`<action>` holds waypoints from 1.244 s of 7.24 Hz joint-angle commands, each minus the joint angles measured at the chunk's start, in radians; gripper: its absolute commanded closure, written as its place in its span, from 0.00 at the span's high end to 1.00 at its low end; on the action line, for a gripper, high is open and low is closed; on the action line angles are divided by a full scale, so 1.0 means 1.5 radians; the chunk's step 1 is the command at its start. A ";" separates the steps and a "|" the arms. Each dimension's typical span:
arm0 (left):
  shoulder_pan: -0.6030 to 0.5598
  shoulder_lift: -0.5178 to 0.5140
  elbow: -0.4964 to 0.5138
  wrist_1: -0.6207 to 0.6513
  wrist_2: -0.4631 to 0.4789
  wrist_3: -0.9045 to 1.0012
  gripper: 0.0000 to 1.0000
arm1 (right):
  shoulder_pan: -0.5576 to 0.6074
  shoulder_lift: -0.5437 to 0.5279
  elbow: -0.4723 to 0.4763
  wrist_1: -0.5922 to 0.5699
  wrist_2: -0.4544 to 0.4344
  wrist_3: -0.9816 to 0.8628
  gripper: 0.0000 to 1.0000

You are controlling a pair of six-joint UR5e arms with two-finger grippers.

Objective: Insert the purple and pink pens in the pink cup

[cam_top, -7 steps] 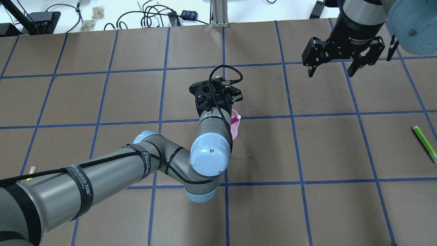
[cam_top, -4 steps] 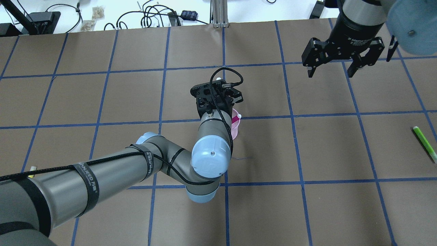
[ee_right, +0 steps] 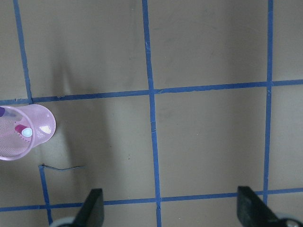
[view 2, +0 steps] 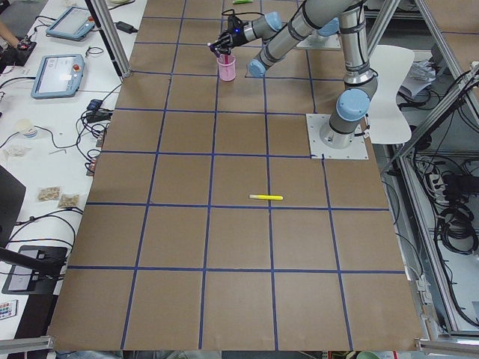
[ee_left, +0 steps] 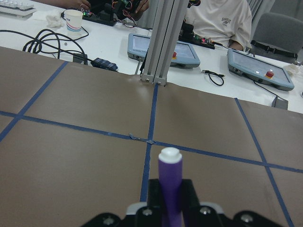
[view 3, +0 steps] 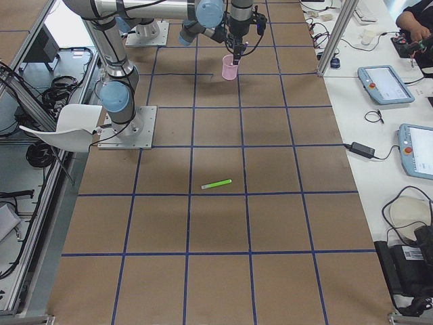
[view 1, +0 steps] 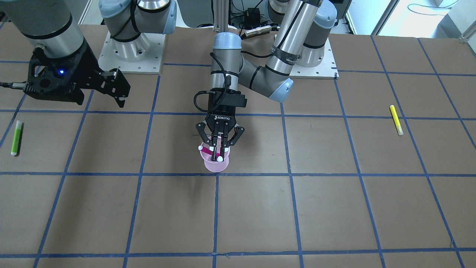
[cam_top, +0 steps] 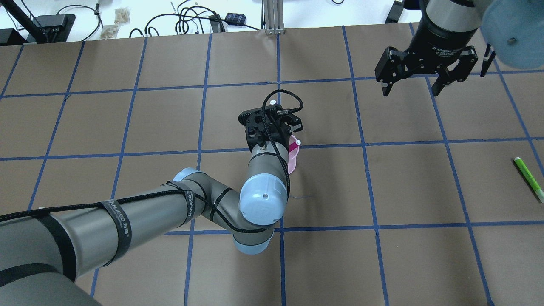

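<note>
The pink cup (view 1: 216, 165) stands near the table's middle and also shows in the overhead view (cam_top: 293, 160). A pink pen (view 1: 207, 152) with a white cap leans inside it. My left gripper (view 1: 219, 152) hangs right over the cup's mouth, shut on a purple pen (ee_left: 169, 182) with a white cap. That cap (view 1: 219, 159) points up, above the gripper's fingers. My right gripper (cam_top: 414, 87) is open and empty, high over the far right of the table, well away from the cup (ee_right: 23, 132).
A green pen (cam_top: 528, 178) lies near the table's right edge. A yellow pen (view 1: 396, 120) lies on the robot's left side. Cables, tablets and a metal post stand beyond the far edge.
My left gripper has barely moved and is still over the cup with the purple pen. The right gripper has barely moved.
</note>
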 commanded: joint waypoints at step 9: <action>0.002 0.014 0.003 -0.038 0.006 0.035 1.00 | 0.000 0.000 0.000 0.002 0.003 -0.002 1.00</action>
